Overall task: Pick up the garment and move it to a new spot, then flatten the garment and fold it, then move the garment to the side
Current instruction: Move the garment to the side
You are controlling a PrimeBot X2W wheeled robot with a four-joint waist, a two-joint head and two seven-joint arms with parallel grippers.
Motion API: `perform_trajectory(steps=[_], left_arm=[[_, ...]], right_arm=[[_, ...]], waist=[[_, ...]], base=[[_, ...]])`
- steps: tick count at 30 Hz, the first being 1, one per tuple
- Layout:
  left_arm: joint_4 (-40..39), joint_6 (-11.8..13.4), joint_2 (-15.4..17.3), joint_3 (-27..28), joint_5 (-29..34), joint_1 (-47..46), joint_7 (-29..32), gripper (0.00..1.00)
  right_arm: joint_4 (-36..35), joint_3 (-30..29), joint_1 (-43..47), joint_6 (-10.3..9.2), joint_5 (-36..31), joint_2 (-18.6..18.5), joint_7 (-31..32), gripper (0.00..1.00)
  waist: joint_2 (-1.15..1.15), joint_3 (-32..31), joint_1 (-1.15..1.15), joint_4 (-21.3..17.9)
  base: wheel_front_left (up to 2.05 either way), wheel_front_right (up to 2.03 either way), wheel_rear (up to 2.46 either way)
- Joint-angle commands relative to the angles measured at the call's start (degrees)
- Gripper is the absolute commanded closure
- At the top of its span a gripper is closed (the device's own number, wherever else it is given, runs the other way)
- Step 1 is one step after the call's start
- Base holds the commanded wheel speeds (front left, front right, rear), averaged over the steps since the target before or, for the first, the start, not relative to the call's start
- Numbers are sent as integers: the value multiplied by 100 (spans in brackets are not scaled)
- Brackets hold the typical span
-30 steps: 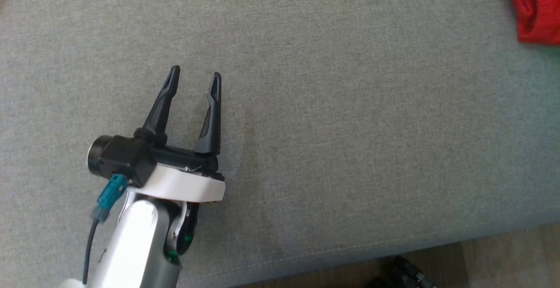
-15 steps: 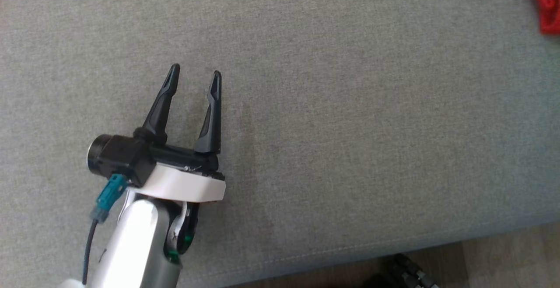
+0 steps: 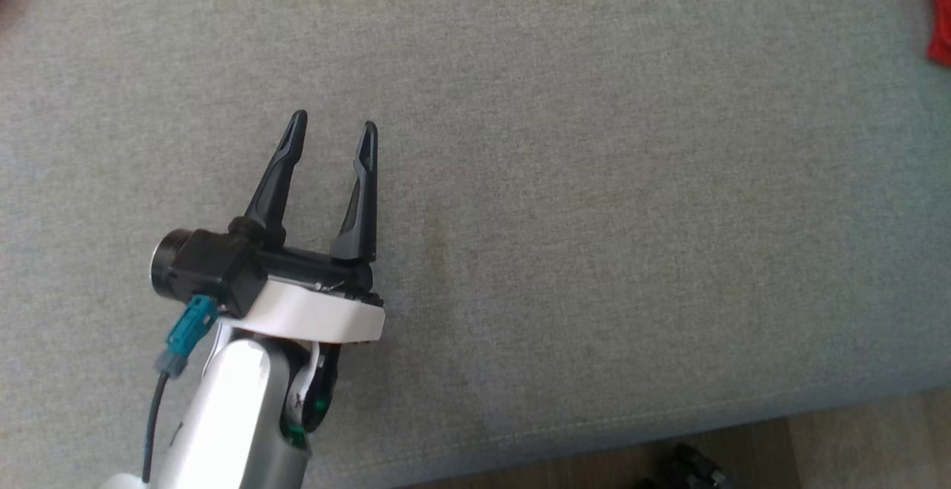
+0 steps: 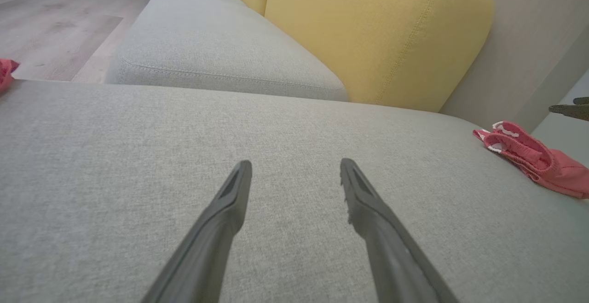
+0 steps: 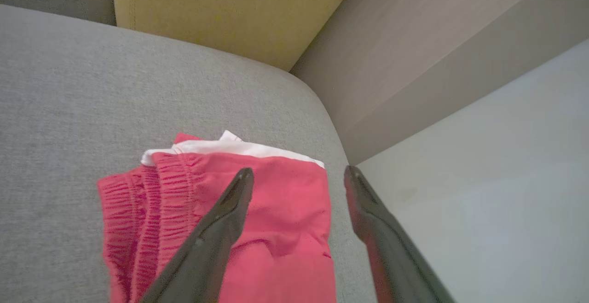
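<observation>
Folded red fabric garment with white trim is seen on the grey sofa seat, right end. Right gripper is held open above it, left gripper open too. Task is judged essentially done.

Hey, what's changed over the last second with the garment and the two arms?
The garment moved further right, toward the sofa's end, and the right end effector now stands open above it, so it has let go. The left end effector stayed open, parked over the sofa.

text: none readable | labels, brands, numbers: none (checked all three views)
</observation>
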Motion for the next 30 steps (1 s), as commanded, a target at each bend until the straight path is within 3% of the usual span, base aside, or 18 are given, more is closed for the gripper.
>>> perform_trajectory(steps=[1,7,15,23,30], left_arm=[[-171,5,-17,165,-21,-60,-69,0],[-138,27,-23,247,-39,-4,-69,0],[32,164,-33,573,-194,320,-69,0],[264,372,-40,886,-398,1027,-69,0],[403,473,-42,1066,-488,1561,-69,0]], right_arm=[[-203,55,-2,37,4,45,-158,0],[-111,338,-2,37,198,316,-591,0],[82,1172,340,37,1102,966,-1619,0],[-242,1971,1403,37,2068,1620,-2344,0],[-1085,2174,2761,37,2568,1938,-2643,0]], waist=[[0,-82,0,18],[0,-366,0,55],[0,-1263,0,283],[0,-2153,0,505],[0,-2680,0,675]], base=[[0,0,0],[0,0,0],[0,0,0],[0,0,0],[0,0,0]])
